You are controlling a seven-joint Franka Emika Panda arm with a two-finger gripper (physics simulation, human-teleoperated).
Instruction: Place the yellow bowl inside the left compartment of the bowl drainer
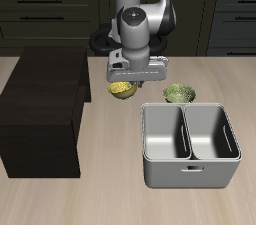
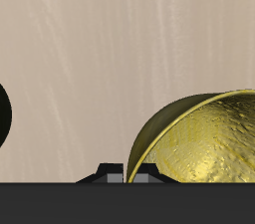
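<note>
The yellow bowl (image 1: pixel 122 90), small and golden with a speckled inside, sits right under my gripper (image 1: pixel 125 81), behind the bowl drainer and beside the dark cabinet. In the wrist view the yellow bowl (image 2: pixel 211 143) looms large and tilted. Its rim runs between the close-set fingertips of the gripper (image 2: pixel 129 174), which is shut on that rim. The bowl drainer (image 1: pixel 190 174) is a grey tub with two deep compartments, nearer the table's front edge, and both hold nothing. I cannot tell if the bowl still touches the table.
An olive-green bowl (image 1: pixel 180 94) stands just behind the drainer, close to the yellow one. A dark brown-black cabinet block (image 1: pixel 42 119) fills the table on the other side of the gripper. A dark rounded shape (image 2: pixel 3 118) shows at the wrist view's edge.
</note>
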